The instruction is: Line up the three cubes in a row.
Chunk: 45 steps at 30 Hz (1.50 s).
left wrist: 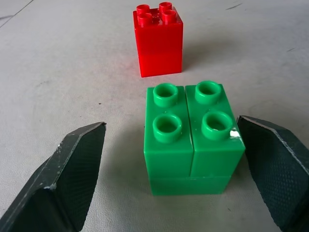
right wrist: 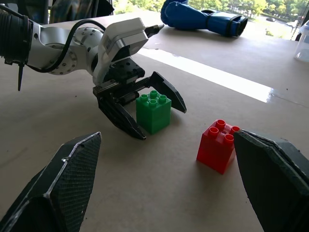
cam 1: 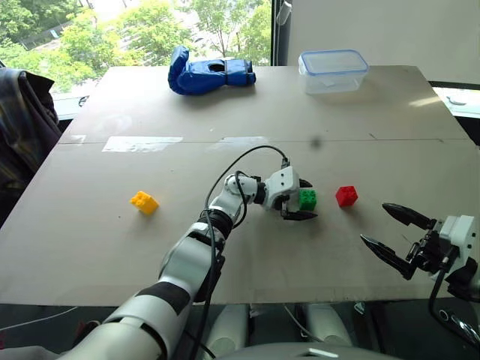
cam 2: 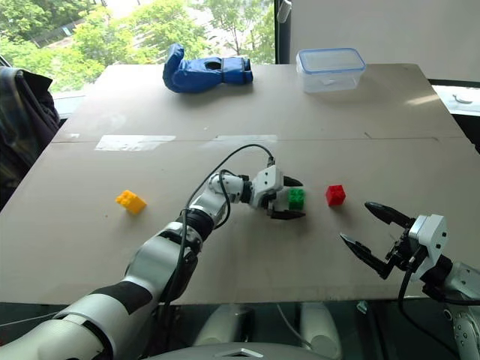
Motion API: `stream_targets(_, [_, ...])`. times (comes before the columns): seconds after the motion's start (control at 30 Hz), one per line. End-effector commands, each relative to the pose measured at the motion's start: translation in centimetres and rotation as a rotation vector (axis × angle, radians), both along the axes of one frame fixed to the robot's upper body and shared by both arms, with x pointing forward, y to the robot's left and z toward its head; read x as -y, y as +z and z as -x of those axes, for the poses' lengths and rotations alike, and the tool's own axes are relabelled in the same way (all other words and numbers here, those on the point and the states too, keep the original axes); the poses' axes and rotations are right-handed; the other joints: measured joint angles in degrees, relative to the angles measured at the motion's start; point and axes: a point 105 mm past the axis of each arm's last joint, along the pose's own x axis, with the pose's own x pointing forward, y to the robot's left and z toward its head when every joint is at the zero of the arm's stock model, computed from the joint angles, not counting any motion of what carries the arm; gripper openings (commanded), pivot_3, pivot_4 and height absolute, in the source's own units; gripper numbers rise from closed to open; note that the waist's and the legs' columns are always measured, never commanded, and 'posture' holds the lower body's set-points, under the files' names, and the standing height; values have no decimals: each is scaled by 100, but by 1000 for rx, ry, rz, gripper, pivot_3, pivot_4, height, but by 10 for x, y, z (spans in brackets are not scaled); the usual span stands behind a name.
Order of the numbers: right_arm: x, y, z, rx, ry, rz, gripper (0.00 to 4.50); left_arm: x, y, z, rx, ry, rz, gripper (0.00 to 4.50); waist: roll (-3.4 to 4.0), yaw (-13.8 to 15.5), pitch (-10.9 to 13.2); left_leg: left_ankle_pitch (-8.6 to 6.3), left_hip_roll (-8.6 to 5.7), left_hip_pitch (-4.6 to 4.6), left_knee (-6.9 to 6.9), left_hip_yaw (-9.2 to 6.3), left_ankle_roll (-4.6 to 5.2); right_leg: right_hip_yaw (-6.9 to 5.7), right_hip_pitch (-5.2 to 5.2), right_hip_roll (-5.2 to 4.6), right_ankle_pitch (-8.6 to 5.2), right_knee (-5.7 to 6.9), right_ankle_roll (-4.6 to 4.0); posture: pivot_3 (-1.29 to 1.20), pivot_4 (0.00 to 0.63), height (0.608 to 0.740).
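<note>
Left wrist view shows the left hand [left wrist: 169,179] spread wide, its two black fingers [left wrist: 72,174] faced with a fine cross-hatched texture and tapering to points, standing either side of the green cube [left wrist: 193,140]. One finger sits just beside the cube's corner, the other well apart, so nothing is gripped. The cube is glossy moulded plastic, square, with four round hollow studs on top. Beyond it, toward 12 o'clock from the hand, stands the red cube [left wrist: 158,41], same make, apart from the green one with bare worktop [left wrist: 58,72] between.

From the head camera, the yellow cube [cam 1: 144,202] lies far off at 9 o'clock from the green one, with wide flat matte board around it. The right hand [cam 1: 390,232] hangs open over the worktop's right side, at 5 o'clock from the red cube. A blue glove [cam 1: 206,73] and clear plastic box [cam 1: 333,70] sit along the far edge.
</note>
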Motion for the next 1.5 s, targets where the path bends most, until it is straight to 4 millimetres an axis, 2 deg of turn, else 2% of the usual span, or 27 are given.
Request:
stream_targets(0.03, [-1,10,1,33,15,5,4500,-17,5,3,-8,-13,31,4449,1,-16,0,0,2,0,-1,1,0,1,-1,1,0,0,0,0,150,740])
stream_targets(0.17, [-2,10,2,32,26,15,4500,-46,6,5,31,14,-16,4449,2,-12,1,0,5,-5,-2,-1,0,2,-9,2,0,1,-2,0,150,740])
stream_targets(0.27, [-5,11,2,34,52,27,4500,-73,22,4,55,94,-9,4449,4,-9,2,0,11,-5,-4,-1,0,4,-10,2,0,1,-2,0,150,740])
stream_targets(0.4, [-16,19,0,48,105,2,4500,-104,36,34,72,125,24,4449,11,-6,4,-1,27,-6,-7,1,-1,7,-13,0,0,-1,-3,0,150,740])
stream_targets(0.5, [-36,24,-3,48,200,-38,4500,-128,61,57,93,369,231,4449,17,-23,7,-3,39,-9,-13,3,1,14,-15,-20,-1,-5,-4,0,150,740])
stream_targets(0.57, [-44,29,-5,51,243,-57,4500,-140,69,71,94,513,308,4449,18,18,8,-4,45,-18,-13,3,1,26,-22,-39,0,-12,-5,0,150,740])
stream_targets(0.7, [-57,37,-14,67,315,-96,4500,-152,73,96,118,741,377,4449,20,142,8,-4,43,-21,-13,-12,0,17,-15,-43,0,-17,-5,0,150,740])
stream_targets(0.77, [-68,39,-21,66,385,-108,4500,-164,74,110,169,937,415,4449,18,161,9,-4,41,-15,-12,-5,1,20,-10,-38,1,-28,-5,0,150,740])
stream_targets(0.83, [-72,40,-24,63,420,-107,4500,-177,75,114,198,1098,453,4449,14,171,9,-4,39,-14,-12,-1,1,17,-10,-28,1,-27,-5,0,150,740])
stream_targets(0.93, [-74,42,-27,63,449,-104,4500,-200,70,117,240,1323,443,4449,14,212,8,-3,35,-18,-12,-16,0,4,-9,-19,0,-25,-6,0,150,740])
stream_targets(1.0, [-76,43,-30,63,475,-101,4500,-222,54,124,227,1545,425,4449,14,181,8,-4,31,-18,-13,-12,0,-10,-9,-16,0,-26,-6,0,150,740])
stream_targets(1.17, [-83,47,-31,66,516,-98,4500,-235,23,128,163,1791,353,4449,11,169,8,-8,26,-16,-12,1,7,-6,-10,-19,1,-29,-4,0,150,740])
stream_targets(1.3, [-91,51,-29,72,535,-109,4500,-242,8,119,149,1879,295,4449,10,184,9,-7,23,-20,-12,-10,7,-20,-9,-17,0,-27,-5,0,150,740])
stream_targets(1.5, [-99,49,-25,68,537,-111,4500,-251,7,93,189,1944,282,4449,9,177,8,-7,21,-20,-12,-9,7,-19,-10,-18,1,-27,-5,0,150,740])
